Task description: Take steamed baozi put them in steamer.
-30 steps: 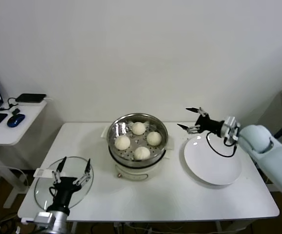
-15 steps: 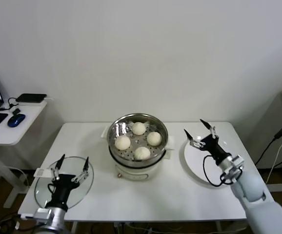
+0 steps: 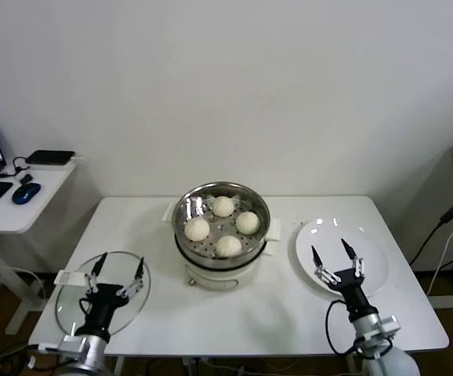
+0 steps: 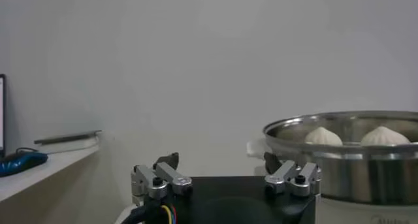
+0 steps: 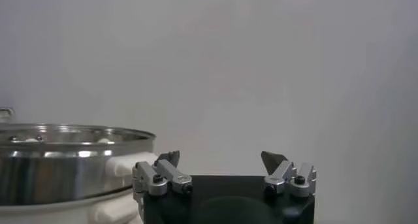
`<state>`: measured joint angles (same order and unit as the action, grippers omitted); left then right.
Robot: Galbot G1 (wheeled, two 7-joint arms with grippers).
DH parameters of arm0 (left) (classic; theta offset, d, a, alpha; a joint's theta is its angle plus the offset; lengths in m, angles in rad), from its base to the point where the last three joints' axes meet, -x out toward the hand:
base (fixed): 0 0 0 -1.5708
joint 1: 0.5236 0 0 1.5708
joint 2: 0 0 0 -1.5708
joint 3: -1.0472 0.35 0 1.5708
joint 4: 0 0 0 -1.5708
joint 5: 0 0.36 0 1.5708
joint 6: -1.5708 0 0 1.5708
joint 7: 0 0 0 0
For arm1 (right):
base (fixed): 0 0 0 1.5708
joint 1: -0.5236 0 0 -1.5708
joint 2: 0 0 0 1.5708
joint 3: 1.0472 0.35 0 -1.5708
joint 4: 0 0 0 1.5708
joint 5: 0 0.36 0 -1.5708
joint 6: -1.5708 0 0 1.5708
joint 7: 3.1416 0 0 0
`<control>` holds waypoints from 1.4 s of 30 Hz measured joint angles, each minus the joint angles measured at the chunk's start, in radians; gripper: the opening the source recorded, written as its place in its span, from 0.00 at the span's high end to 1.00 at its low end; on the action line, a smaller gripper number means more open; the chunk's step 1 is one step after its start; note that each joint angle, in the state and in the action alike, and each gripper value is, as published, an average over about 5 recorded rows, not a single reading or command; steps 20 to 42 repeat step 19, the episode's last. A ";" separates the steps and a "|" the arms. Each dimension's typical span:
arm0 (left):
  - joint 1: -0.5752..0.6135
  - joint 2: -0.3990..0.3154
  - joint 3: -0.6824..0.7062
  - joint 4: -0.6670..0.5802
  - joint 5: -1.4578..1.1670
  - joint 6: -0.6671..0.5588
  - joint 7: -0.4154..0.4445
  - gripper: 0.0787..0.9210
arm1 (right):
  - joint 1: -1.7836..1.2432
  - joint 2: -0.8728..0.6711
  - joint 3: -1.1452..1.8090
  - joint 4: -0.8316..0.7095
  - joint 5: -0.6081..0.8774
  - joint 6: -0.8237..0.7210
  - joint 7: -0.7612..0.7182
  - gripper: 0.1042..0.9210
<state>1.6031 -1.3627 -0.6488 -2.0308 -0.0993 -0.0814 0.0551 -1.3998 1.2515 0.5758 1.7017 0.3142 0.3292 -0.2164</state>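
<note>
Now we see all four steamed baozi [image 3: 222, 225] lying inside the steamer [image 3: 184, 205], spaced apart on its perforated floor: one far, one left, one right, one near. That shiny basket sits on a white pot base [image 3: 219, 276] at the middle of the white table [image 3: 273, 313].

To the right of the steamer lies a white plate [image 3: 375, 254] with nothing on it. Our right gripper [image 3: 336, 261] hovers over the near part of that plate, its fingers [image 3: 315, 257] spread as wide as they go, holding nothing and touching nothing; in the right wrist view the same gripper [image 5: 222, 160] shows bare air between its tips, with the steamer [image 5: 65, 160] off to one side.

At the near left of the table a round glass lid [image 3: 136, 301] lies flat. Our left gripper [image 3: 117, 270] hangs above it, likewise open and empty, as the left wrist view [image 4: 222, 161] confirms, where two baozi tops [image 4: 323, 136] peek over the steamer rim.

Farther left stands a side desk [image 3: 23, 207] with a mouse [image 3: 24, 193].
</note>
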 measured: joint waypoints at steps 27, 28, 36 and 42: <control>-0.009 -0.004 -0.041 0.037 0.010 -0.018 0.049 0.12 | -0.104 0.053 0.046 0.023 0.046 0.011 0.012 0.12; -0.009 -0.004 -0.041 0.037 0.010 -0.018 0.049 0.12 | -0.104 0.053 0.046 0.023 0.046 0.011 0.012 0.12; -0.009 -0.004 -0.041 0.037 0.010 -0.018 0.049 0.12 | -0.104 0.053 0.046 0.023 0.046 0.011 0.012 0.12; -0.009 -0.004 -0.041 0.037 0.010 -0.018 0.049 0.12 | -0.104 0.053 0.046 0.023 0.046 0.011 0.012 0.12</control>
